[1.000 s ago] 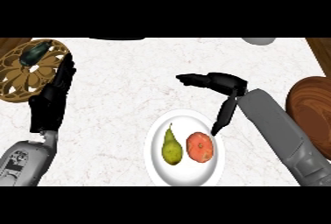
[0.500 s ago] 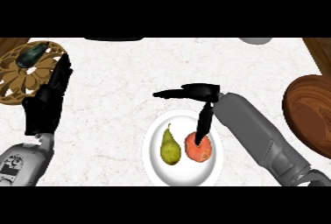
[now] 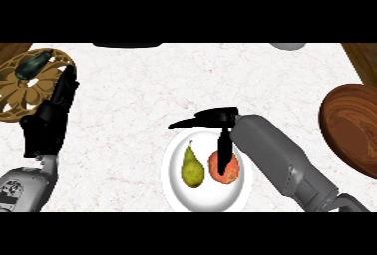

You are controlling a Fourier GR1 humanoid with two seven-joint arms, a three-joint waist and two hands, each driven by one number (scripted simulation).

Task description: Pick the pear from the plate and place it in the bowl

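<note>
1. Near the counter's front edge, about mid-width: white plate (image 3: pixel 208 199) carries the pear (image 3: pixel 192 167) on its left half and an orange-red fruit (image 3: pixel 225 168) on its right half. Fruits lie just beside each other; can't tell if they touch.
2. Pear lies lengthwise, narrow stem end toward the plate's far rim, fat end toward the front.
3. Right hand (image 3: pixel 215 120) hangs over the plate's far rim, forearm coming in from the front-right. Fingers are straight and spread, holding nothing. One digit points left past the rim, another runs down across the orange-red fruit. Contact with that fruit: can't tell.
4. Left hand (image 3: pixel 50 117) rests near the counter's left edge, fingers straight, empty, beside a carved wooden trivet (image 3: pixel 22 102) with a dark item (image 3: pixel 32 65) on it.
5. Bowl (image 3: pixel 355 127): dark wood, at the counter's right edge, well apart from the plate, partly cut off by the view.
6. Judgement: approach phase, pear not grasped. Hand sits over the wrong fruit.
7. To do it well: shift the hand left until it centres over the pear's fat end, thumb on one side and fingers on the other across the short axis. Keep the fingers out of the gap beside the neighbouring fruit, or it gets nudged.
8. Close round the belly, not the taper. Lift straight up before swinging right to the bowl.
</note>
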